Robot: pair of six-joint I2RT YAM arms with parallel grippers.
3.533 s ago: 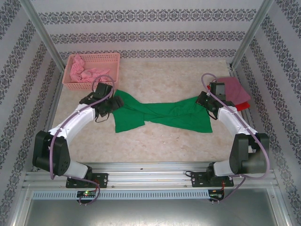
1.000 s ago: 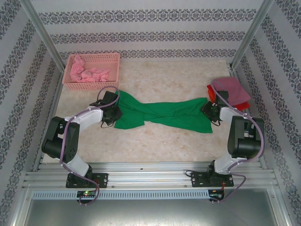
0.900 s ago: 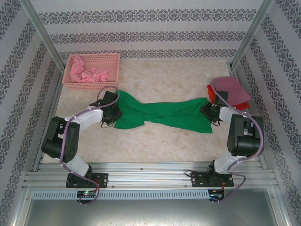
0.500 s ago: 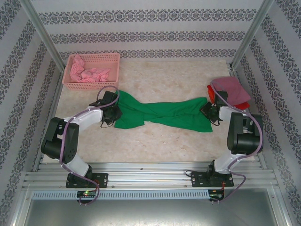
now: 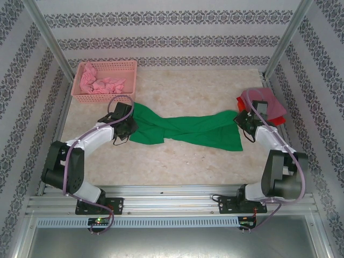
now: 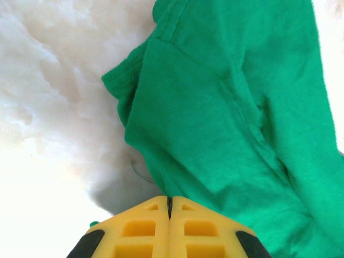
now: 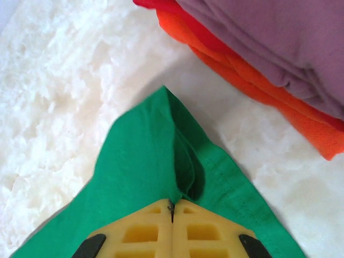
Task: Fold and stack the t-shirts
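The left gripper is pinched shut on one end of the green shirt, yellow pads meeting with the cloth running in between them. The right gripper is clamped the same way on a corner at the opposite end. Between them the shirt lies across the middle of the table, drawn out long and twisted at its waist, not flat. Just beyond the right gripper sits the stack: a mauve shirt on top, with a red shirt and an orange shirt beneath, near the green corner but apart from it. At the far left a basket holds a crumpled pink shirt. I judge the step to be spreading the green shirt before any fold. The next move likely calls for the right gripper to let go and take a fresh hold, without dragging cloth into the stack
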